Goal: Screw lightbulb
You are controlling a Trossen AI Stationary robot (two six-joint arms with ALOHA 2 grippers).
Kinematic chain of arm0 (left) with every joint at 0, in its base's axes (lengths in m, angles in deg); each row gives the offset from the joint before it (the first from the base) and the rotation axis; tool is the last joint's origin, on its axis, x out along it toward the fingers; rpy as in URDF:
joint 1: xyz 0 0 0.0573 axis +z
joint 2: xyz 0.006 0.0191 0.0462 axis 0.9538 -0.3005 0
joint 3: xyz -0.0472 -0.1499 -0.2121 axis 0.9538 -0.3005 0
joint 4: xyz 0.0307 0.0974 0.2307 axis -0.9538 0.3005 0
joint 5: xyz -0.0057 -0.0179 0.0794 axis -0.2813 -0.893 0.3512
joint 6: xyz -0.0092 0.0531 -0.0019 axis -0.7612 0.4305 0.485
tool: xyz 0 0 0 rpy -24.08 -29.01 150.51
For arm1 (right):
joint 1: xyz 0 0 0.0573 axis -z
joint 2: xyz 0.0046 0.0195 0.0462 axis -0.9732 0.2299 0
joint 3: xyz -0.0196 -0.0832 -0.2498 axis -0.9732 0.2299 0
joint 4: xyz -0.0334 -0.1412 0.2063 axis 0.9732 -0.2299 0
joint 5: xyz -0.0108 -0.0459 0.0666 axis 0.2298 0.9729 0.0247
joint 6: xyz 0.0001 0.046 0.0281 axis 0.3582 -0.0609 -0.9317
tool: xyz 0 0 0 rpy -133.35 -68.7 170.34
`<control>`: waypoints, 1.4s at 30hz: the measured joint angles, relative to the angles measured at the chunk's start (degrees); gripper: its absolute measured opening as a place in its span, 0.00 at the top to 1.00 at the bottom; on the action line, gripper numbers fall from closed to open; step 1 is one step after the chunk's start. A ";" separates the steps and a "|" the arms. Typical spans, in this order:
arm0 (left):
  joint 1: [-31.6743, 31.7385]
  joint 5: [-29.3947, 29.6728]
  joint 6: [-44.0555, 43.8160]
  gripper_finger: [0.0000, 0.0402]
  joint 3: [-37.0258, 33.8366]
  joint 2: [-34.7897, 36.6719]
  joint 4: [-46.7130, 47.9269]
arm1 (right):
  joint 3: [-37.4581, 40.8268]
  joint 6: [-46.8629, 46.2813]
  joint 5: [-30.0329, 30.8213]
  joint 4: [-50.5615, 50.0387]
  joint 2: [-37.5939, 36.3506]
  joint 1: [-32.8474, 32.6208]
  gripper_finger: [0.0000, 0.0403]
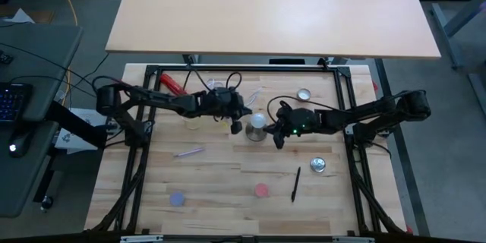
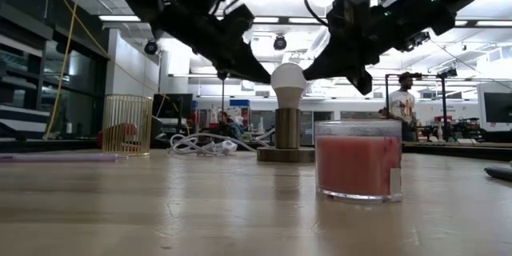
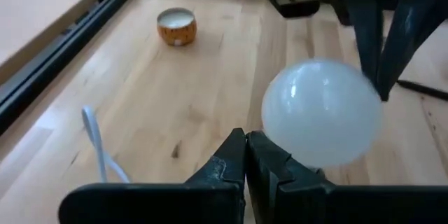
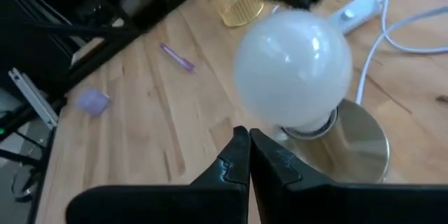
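the lightbulb point(image 4: 292, 66), mid-frame in its socket stand point(image 4: 353, 143), looks light, slick, fragile; grip the globe gently. left gripper point(image 3: 245, 155) and right gripper point(image 4: 243, 152) are both closed, empty.

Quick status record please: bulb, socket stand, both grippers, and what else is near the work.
bulb: upright in the socket stand
left gripper: shut, empty, beside the bulb
right gripper: shut, empty, on the bulb's other side
contact: neither visibly holds the bulb
nearby: pink candle nearer the low camera
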 joint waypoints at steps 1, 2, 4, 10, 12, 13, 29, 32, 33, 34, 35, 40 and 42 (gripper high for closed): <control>0.00 -0.01 -0.01 1.00 -0.02 -0.67 -0.56 | 0.00 -0.25 0.00 0.01 0.00 0.02 1.00; 0.00 0.01 -0.14 1.00 -0.03 -1.09 -1.61 | 0.00 -0.61 0.00 -0.06 0.00 0.02 1.00; -0.11 -0.05 -0.78 1.00 -0.01 -1.60 -2.67 | 0.00 -0.63 -0.09 0.15 0.00 -0.09 1.00; -0.96 -0.34 -1.01 1.00 -0.01 -1.67 -3.15 | 0.00 -0.61 -0.45 0.58 0.00 -0.01 1.00; -1.43 -1.10 -1.03 1.00 -0.01 -1.67 -3.09 | 0.00 -0.59 -0.28 0.68 0.00 0.37 1.00; -1.74 -1.06 -1.26 1.00 -0.01 -1.67 -2.96 | 0.00 -0.59 -0.26 0.69 0.00 0.56 1.00; -5.03 0.19 -8.00 1.00 -0.01 -1.17 -1.69 | 0.00 0.38 -0.95 -0.02 0.00 0.96 1.00; -5.67 0.17 -8.78 1.00 -0.01 -1.15 -1.58 | 0.00 0.70 -1.96 -0.09 0.00 0.96 1.00; -5.83 0.08 -9.01 1.00 -0.01 -1.11 -1.56 | 0.00 0.88 -2.26 -0.14 0.00 0.96 1.00; -5.88 0.06 -9.06 1.00 -0.01 -0.84 -1.27 | 0.00 0.97 -2.46 -0.15 0.00 0.96 1.00; -5.93 -0.02 -9.07 1.00 -0.01 -0.51 -0.72 | 0.00 0.98 -2.50 -0.15 0.00 0.96 1.00; -6.14 1.91 -7.39 1.00 -0.08 2.76 4.25 | 0.00 1.32 -1.67 -0.03 0.00 1.14 1.00; -6.10 1.90 -6.45 1.00 -0.08 3.93 4.73 | 0.00 1.52 -1.06 0.06 0.00 1.23 1.00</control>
